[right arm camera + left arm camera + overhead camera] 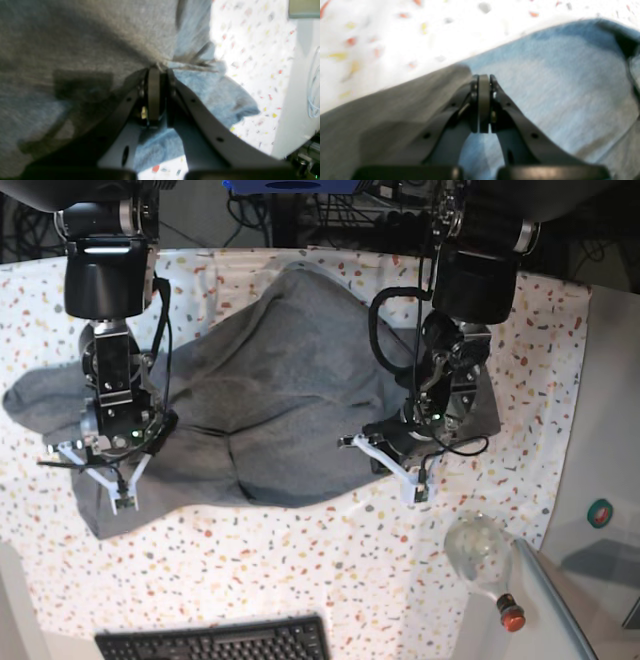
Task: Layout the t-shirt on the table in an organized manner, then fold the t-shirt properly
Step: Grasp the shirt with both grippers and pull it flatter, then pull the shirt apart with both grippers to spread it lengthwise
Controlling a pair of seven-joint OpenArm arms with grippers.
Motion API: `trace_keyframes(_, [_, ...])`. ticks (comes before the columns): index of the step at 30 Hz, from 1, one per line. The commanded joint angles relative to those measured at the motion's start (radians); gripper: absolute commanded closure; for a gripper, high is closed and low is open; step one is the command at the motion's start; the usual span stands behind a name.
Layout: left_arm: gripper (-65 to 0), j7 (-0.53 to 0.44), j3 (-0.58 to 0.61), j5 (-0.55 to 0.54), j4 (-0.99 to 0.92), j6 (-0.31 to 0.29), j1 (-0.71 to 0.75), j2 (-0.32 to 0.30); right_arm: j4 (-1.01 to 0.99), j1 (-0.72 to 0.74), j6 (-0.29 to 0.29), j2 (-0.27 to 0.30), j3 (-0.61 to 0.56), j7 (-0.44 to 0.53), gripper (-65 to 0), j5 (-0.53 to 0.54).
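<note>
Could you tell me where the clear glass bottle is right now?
In the base view, the bottle lies at lower right on the table, just below the left hand and clear of the t-shirt.

T-shirt (pixel 270 400): plain heather-grey knit, no print. Lies spread but rumpled across the middle of the table (pixel 300 580), running from the far edge toward the near side, with a broad fold and creases through its centre. One end reaches out to the base view's left as a rounded lobe; the other bunches at that view's right. The near edge is uneven and curved. Close views show soft, slightly fuzzy cloth (pixel 557 82), raised in folds (pixel 75 37). Table: flat, covered in white cloth flecked with red, orange, yellow and grey, bare around the shirt on the near side.
</note>
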Motion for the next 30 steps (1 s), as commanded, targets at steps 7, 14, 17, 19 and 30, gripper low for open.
trace_keyframes(7, [0.0,-0.089,0.154,0.0,-0.055,-0.001,-0.052,-0.007,-0.026,0.036,-0.012,0.003,0.0,0.01,-21.3,-0.009])
trace_keyframes(14, [0.0,-0.106,0.174,-0.002,-0.133,0.0,-0.06,-0.016,-0.026,0.022,-0.012,0.037,0.0,0.01,0.0,-0.006])
trace_keyframes(17, [0.0,-0.108,0.174,-0.002,-0.147,0.0,-0.061,-0.027,0.01,0.005,-0.012,0.04,0.002,0.007,0.0,-0.008])
trace_keyframes(19, [0.0,-0.108,0.18,-0.002,-0.149,0.0,-0.061,-0.036,0.077,-0.025,-0.012,0.055,0.002,0.004,0.0,-0.008])
trace_keyframes(30, [0.0,-0.108,0.182,-0.002,-0.216,0.0,-0.126,-0.056,0.273,-0.176,-0.011,0.087,0.002,-0.056,0.0,-0.006])
